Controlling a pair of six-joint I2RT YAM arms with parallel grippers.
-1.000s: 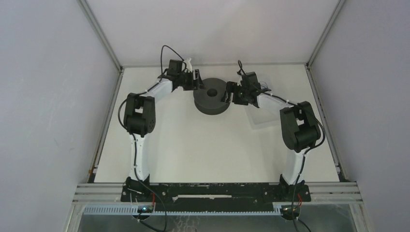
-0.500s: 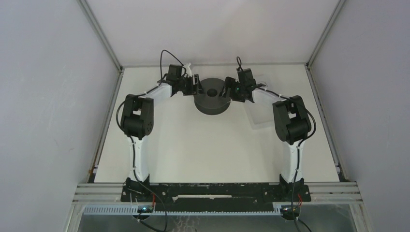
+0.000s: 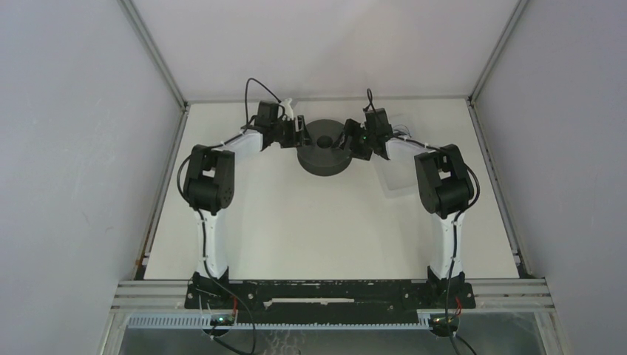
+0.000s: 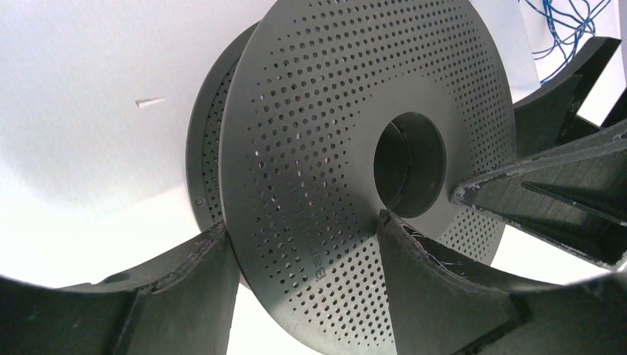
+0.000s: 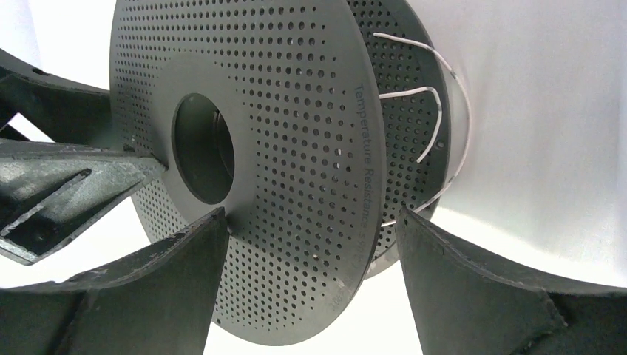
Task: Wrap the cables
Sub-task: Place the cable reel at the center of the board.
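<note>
As the right gripper closes in at 3 o'clock, opposite the left gripper, both flank the black spool. Both sets of jaws stand apart, gripping nothing; the cables hang loose, winding pending

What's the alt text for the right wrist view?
A black perforated plastic spool fills the frame, its hub hole left of centre, with a thin white cable looping between its flanges at right. The right gripper straddles its lower edge.

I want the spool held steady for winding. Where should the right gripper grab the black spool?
At the rim of its perforated flange, coming in from the right: the black spool lies flat, so the thin disc edge fits between open jaws. Keep off the loose cable.
</note>
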